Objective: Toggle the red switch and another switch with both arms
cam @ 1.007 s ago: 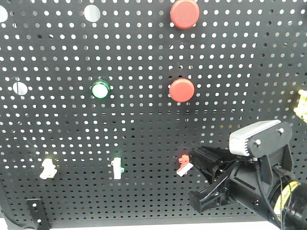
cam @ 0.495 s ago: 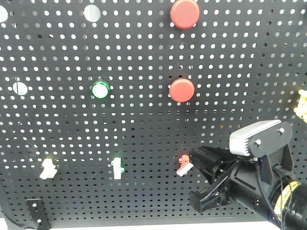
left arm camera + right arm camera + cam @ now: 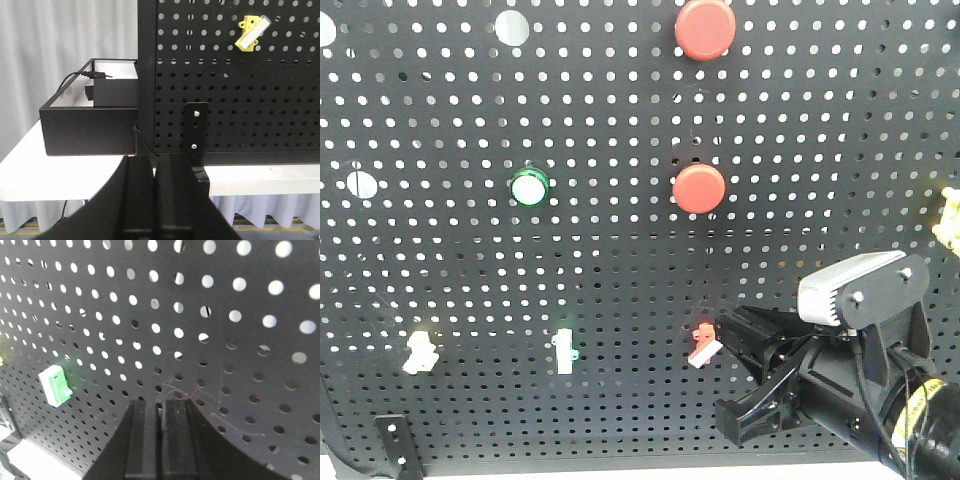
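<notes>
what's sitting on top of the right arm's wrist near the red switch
A silver-grey rectangular block sits atop the wrist behind the right gripper, beside the red switch. Whatever fastens it underneath is hidden.

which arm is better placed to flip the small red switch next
The right. In the front view the right gripper has its fingertips at the red switch. The left gripper faces the pegboard's bottom corner, with only the yellow switch in view.

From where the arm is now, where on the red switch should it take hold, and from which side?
Take the white bar-shaped lever tip of the red switch, the only part standing off the pegboard; the base looks too flush to grip. Come from the right in the front view, where the right pincer is beside it. Its fingers sit together, so nudging the lever probably suits better than pinching.
</notes>
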